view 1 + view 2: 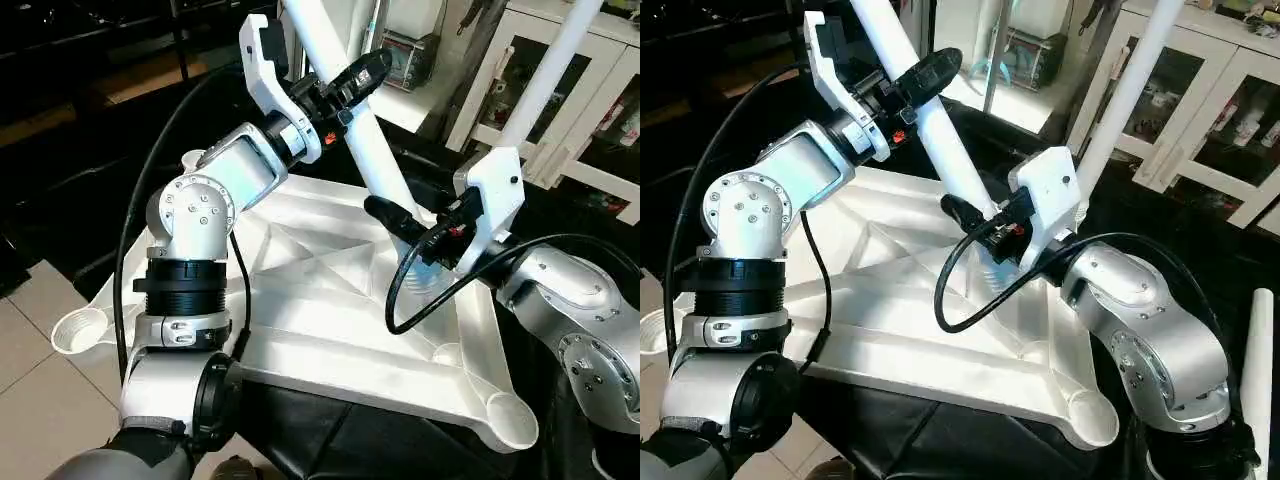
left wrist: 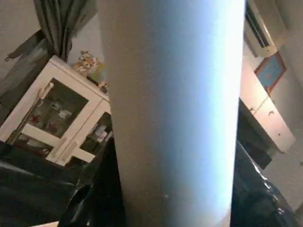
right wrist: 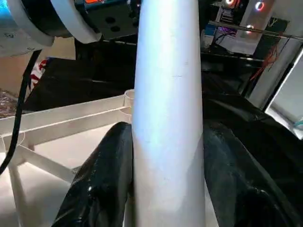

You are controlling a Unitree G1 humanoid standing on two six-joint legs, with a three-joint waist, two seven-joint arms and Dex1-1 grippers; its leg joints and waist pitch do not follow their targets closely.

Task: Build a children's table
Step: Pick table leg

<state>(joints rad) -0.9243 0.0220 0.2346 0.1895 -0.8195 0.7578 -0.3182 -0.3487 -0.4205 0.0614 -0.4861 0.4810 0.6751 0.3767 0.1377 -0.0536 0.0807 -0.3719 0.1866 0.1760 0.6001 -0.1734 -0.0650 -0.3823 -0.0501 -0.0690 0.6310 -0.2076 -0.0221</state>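
The children's table's white tabletop (image 1: pixel 330 330) lies upside down, its X-ribs facing up, on the black-draped work table. A long white leg (image 1: pixel 375 160) leans over it, its lower end above the tabletop. My left gripper (image 1: pixel 345 85) is shut on this leg high up, with black fingers (image 2: pixel 90 198) on both of its sides. My right gripper (image 1: pixel 415 235) is shut on the same leg close to its lower end, fingers (image 3: pixel 104 179) pressed against it. A second leg (image 1: pixel 548 80) stands upright at the far right corner.
Open round sockets show at the near left corner (image 1: pixel 80 330) and the near right corner (image 1: pixel 510 420). Another white leg (image 1: pixel 1258 360) lies at the far right edge. A white glass-door cabinet (image 1: pixel 600 110) is behind. Tiled floor lies to the left.
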